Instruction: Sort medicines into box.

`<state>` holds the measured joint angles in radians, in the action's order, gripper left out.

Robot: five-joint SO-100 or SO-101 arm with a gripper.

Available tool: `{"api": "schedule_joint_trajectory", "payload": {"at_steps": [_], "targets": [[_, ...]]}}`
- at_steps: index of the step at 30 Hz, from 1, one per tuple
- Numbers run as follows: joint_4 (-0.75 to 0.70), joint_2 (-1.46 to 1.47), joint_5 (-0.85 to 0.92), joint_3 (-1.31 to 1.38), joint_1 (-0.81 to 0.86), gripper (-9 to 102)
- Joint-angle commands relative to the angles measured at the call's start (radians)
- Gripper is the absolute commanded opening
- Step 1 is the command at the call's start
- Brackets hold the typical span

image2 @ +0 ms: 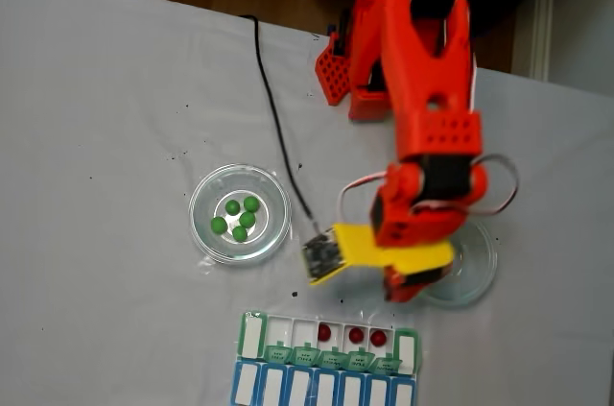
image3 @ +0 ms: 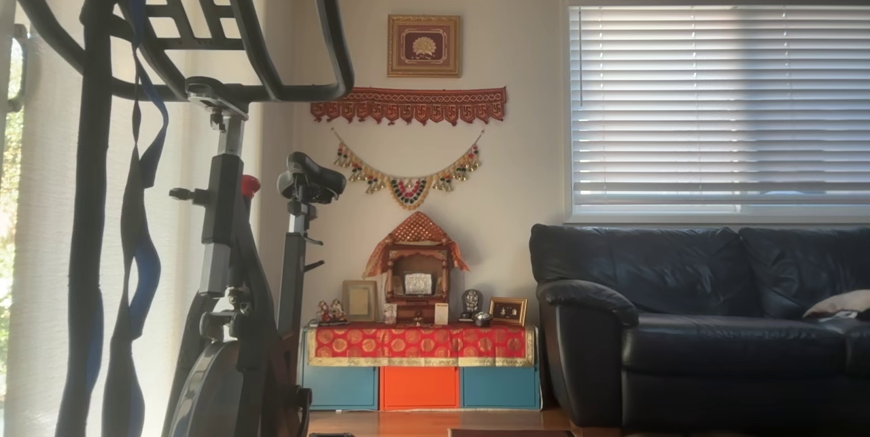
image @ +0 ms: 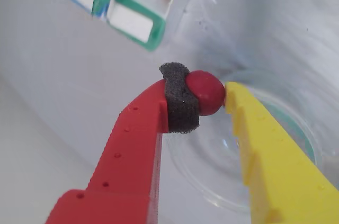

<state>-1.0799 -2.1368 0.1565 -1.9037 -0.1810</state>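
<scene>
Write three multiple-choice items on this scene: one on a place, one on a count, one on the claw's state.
1. Where are the green balls?
A. in the left glass dish
B. in the pill organiser
C. on the cloth

2. How many red balls lie in the pill organiser?
A. one
B. three
C. five

3. What is the claw doing?
A. gaping empty
B. gripping a green ball
C. gripping a red ball

Key: 1 A, five sit in the left glass dish in the fixed view; 2 B, three fill neighbouring compartments; 3 C, the wrist view shows the held red ball pinched between foam pad and yellow finger.
</scene>
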Motion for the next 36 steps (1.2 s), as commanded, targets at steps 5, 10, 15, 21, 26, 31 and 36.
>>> {"api": "schedule_joint_trajectory", "payload": {"at_steps": [5, 10, 15, 21, 26, 31, 36], "targets": [[0.026, 0.278, -0.064, 0.308, 0.161, 1], [0.028, 0.373, -0.078, 0.41, 0.212, 1], [0.021, 0.442, -0.091, 0.485, 0.235, 1], [0.023, 0.469, -0.087, 0.515, 0.249, 1], [0.091, 0.483, -0.094, 0.502, 0.242, 1], [0.092, 0.549, -0.081, 0.558, 0.232, 1], [0.094, 0.588, -0.074, 0.592, 0.225, 1]]}}
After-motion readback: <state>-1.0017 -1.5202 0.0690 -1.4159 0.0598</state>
